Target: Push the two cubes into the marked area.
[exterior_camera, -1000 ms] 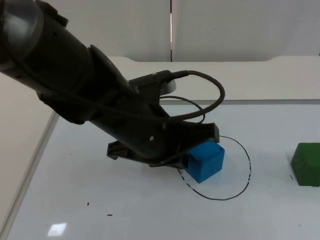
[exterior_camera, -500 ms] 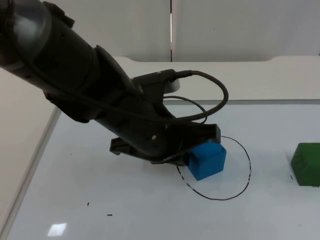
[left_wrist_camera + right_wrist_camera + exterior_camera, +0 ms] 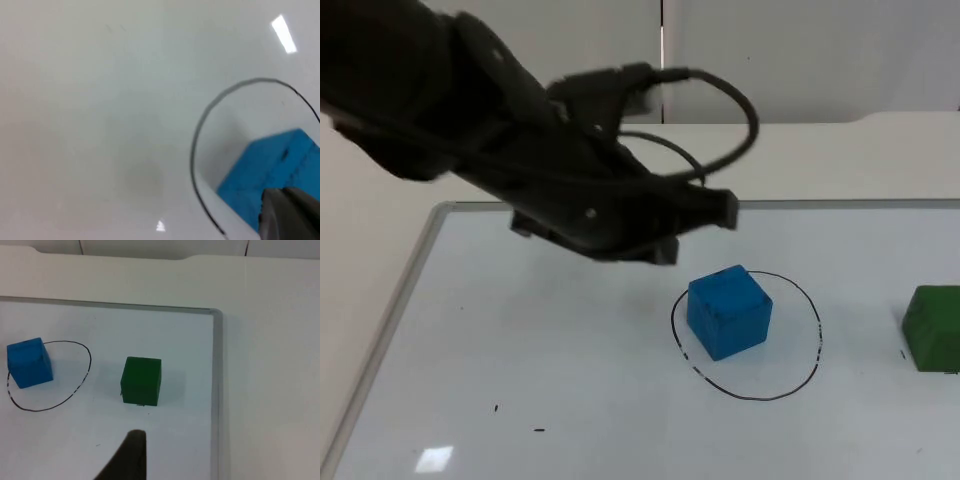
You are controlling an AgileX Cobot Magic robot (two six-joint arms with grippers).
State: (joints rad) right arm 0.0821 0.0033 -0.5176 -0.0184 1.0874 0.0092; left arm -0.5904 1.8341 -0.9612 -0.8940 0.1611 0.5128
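A blue cube (image 3: 728,312) stands inside the hand-drawn black circle (image 3: 817,345), toward its left side. The same blue cube (image 3: 270,170) and circle line (image 3: 192,150) appear in the left wrist view. My left gripper (image 3: 650,248) hovers above the board, up and left of the blue cube and apart from it. A green cube (image 3: 935,328) sits outside the circle, to its right. In the right wrist view the green cube (image 3: 141,380) lies between the circle (image 3: 89,365) and the board's right edge, with my right gripper (image 3: 129,455) waiting some way short of it.
The cubes rest on a white board whose grey frame runs along the left (image 3: 405,300) and along the right (image 3: 216,365). Small black marks (image 3: 538,431) dot the board near its front. Beyond the frame is plain table top.
My left arm has lifted and drawn back up and to the left, off the blue cube. The blue cube stays inside the circle. The green cube has not moved.
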